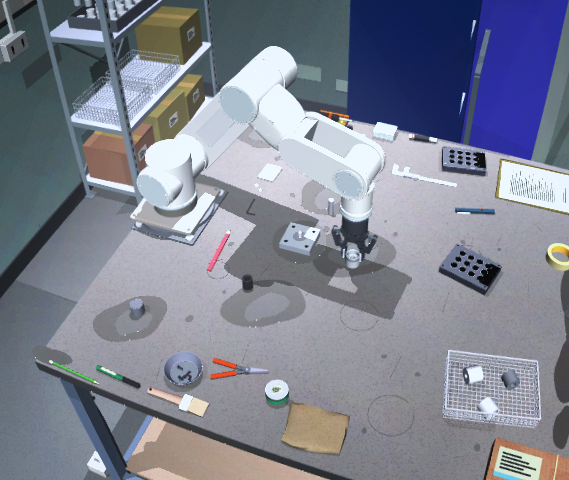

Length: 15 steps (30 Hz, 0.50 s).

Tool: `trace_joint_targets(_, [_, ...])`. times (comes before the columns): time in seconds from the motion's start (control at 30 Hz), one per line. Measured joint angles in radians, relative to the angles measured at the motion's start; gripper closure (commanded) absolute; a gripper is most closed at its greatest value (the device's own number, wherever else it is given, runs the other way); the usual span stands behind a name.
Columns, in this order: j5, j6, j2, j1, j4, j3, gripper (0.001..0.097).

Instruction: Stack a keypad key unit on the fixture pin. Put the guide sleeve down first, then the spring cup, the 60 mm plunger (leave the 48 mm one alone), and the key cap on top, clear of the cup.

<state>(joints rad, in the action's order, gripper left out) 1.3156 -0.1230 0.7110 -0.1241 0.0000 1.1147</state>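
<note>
The guide sleeve, a pale short tube, is partly hidden between the fingers of my gripper, which is open around it just right of the fixture. The fixture is a grey square block with a short pin standing on top, at the table's middle. A black cup-shaped part stands left of and nearer than the fixture. A grey cylinder stands further left on a dark stain. A thin grey pin stands upright behind the fixture, under my arm.
The fixture block sits close to the left of my gripper. A black hole tray lies to the right, another at the far side. A wire basket with three small cylinders sits near the front right. A red pencil, pliers and bowl lie left and front.
</note>
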Motion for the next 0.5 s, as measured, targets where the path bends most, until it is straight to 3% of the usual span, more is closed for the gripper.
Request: trace_joint_targets(0.5, [0.000,-0.001,0.000,0.000,0.000,0.000,0.0826])
